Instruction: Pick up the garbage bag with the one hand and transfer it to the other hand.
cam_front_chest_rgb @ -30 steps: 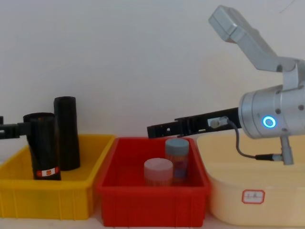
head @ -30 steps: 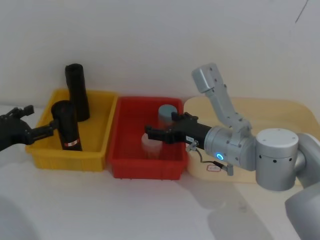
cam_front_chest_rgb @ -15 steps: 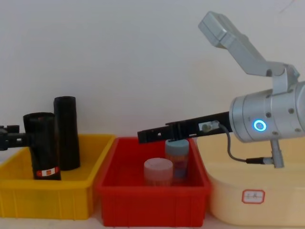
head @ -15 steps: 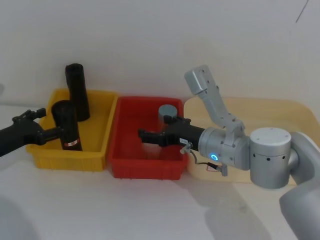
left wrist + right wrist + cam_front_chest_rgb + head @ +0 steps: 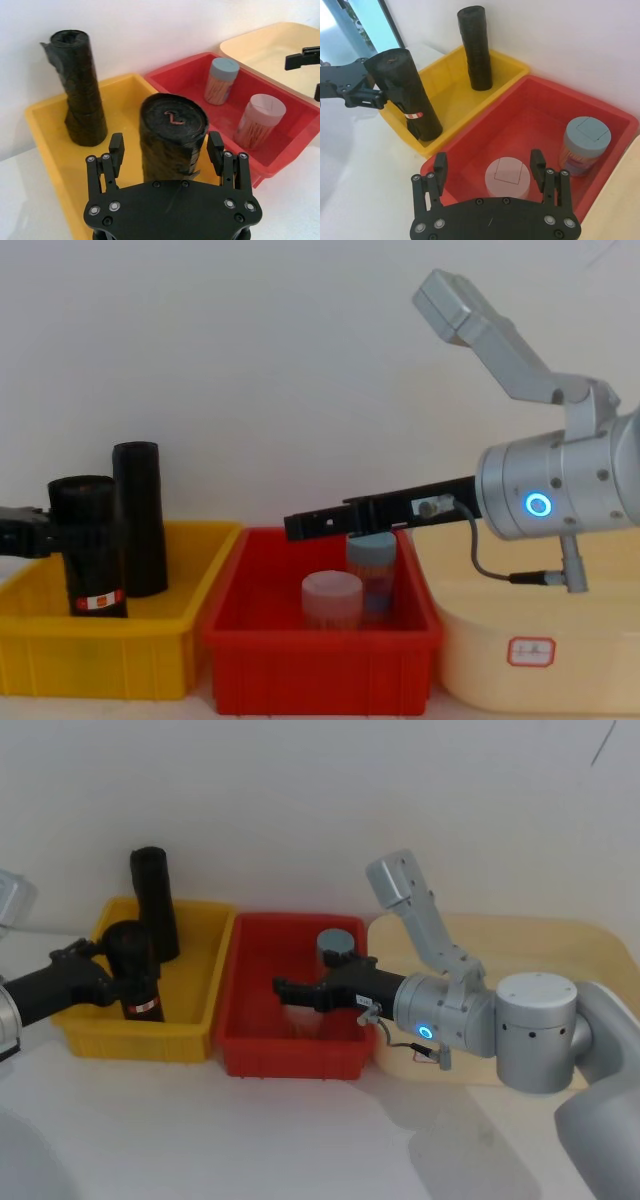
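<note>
My left pincer (image 5: 165, 148) stands open, its fingers (image 5: 116, 145) spread to either side of the garbage bag roll (image 5: 172, 132) near its top, with a gap showing on each side. The roll stands nearly upright in the yellow bin (image 5: 130, 1042). A red-and-white band (image 5: 98, 599) circles it near the base, its print too small to read. A plain black roll (image 5: 153, 905) stands behind it at the bin's back wall. My right pincer (image 5: 488, 162), also open and holding nothing, hangs over the red bin (image 5: 290, 1058), above a pink-lidded jar (image 5: 506, 176) that stands beside a grey-lidded jar (image 5: 585, 134) with unreadable orange lettering. The cream tub (image 5: 600, 660) carries a red-edged white tag (image 5: 531, 651), illegible.
</note>
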Robot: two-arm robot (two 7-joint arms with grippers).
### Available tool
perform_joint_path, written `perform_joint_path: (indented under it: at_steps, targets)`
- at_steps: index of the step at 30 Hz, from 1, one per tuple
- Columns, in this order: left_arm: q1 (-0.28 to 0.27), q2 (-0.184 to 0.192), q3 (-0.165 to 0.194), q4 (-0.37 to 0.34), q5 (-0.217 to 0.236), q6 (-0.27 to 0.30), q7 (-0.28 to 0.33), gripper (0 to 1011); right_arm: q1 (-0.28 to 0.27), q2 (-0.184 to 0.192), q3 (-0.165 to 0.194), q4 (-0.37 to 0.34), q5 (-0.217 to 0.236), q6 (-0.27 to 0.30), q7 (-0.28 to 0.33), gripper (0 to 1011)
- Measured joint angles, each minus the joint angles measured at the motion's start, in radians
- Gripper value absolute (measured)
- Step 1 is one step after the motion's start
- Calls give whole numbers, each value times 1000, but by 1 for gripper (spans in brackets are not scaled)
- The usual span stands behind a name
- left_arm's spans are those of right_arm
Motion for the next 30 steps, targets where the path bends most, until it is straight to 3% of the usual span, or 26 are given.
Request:
perform_joint_path:
  at_steps: [11,30]
  targets:
    - [-40,-20,39,42,3,-10,-35,1001,6,2,-3,15,11,-8,0,1001]
    - [-67,-29,63,65,14,-22,-21,1001,26,2,-19,68,12,-21,-12,1001]
